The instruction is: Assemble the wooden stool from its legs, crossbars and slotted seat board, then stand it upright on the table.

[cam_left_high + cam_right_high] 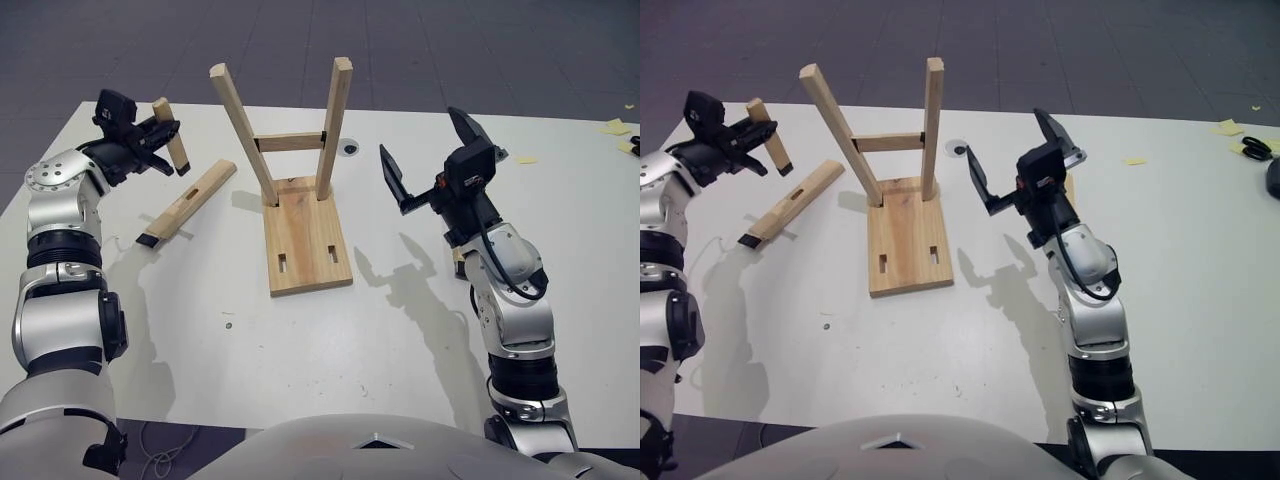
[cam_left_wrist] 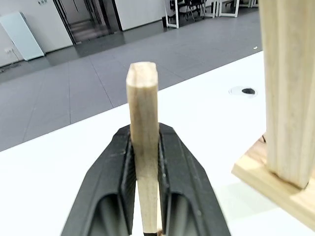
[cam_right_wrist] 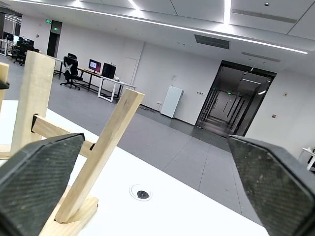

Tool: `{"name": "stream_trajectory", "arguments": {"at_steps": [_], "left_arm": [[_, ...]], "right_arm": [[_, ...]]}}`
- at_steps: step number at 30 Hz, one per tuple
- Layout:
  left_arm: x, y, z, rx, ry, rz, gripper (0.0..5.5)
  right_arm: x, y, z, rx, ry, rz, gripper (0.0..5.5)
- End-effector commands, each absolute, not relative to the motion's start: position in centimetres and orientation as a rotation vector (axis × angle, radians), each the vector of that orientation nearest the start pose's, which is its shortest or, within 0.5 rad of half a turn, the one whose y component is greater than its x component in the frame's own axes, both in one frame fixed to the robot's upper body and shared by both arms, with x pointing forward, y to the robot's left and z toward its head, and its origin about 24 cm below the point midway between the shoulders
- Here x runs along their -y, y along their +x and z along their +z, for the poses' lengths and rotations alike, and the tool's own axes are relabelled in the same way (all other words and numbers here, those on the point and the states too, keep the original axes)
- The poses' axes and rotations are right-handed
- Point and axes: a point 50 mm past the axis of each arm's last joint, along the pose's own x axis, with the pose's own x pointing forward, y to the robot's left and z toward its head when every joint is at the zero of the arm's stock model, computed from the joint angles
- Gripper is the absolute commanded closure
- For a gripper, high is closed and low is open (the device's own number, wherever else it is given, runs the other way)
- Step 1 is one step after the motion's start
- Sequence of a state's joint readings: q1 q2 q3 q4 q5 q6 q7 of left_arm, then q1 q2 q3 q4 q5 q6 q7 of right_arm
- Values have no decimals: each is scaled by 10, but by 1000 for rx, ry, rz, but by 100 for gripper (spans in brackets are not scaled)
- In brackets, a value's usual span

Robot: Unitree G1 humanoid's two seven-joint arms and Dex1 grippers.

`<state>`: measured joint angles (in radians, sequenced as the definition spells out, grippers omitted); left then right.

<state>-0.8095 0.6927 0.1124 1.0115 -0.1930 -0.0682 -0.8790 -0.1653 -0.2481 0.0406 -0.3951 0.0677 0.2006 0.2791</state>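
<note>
The seat board (image 1: 305, 240) lies flat in the middle of the worktop (image 1: 300, 350). Two legs (image 1: 243, 130) (image 1: 333, 125) stand in the slots at its far end, joined partway up by a crossbar (image 1: 290, 142). The two slots (image 1: 283, 263) at the near end are empty. A loose leg (image 1: 188, 202) lies flat between the board and the left edge. My left gripper (image 1: 160, 140) is up near the far left corner, its jaws closed tight on a wooden stick (image 2: 143, 123). The stick is pinched on its two flat faces and pokes out on both sides; I cannot tell whether it is a leg or a crossbar. My right gripper (image 1: 418, 132) hangs above the worktop just right of the standing legs, jaws spread wide with nothing between them. I judge these pieces light, stiff and dry, so they should not slip much. But they are long for their width and will swing if I hold them near an end. I would take each one across its flat faces near the middle. The half-built frame looks steady on its seat board. I would brace it low, at the crossbar or the board edge, before pressing anything into the near slots.
</note>
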Motion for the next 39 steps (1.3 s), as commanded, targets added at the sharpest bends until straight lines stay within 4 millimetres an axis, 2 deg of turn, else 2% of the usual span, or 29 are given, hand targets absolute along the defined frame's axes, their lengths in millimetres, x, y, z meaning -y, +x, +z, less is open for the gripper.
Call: {"name": "stream_trajectory", "arguments": {"at_steps": [1, 25, 39], "left_arm": [[-309, 354, 150, -131, 264, -478, 508], [-309, 342, 95, -260, 112, -393, 508], [-307, 351, 111, -211, 119, -381, 508]], "right_arm": [[145, 260, 153, 306, -209, 378, 10], [145, 261, 156, 307, -193, 373, 10], [141, 260, 155, 298, -175, 388, 10]]}}
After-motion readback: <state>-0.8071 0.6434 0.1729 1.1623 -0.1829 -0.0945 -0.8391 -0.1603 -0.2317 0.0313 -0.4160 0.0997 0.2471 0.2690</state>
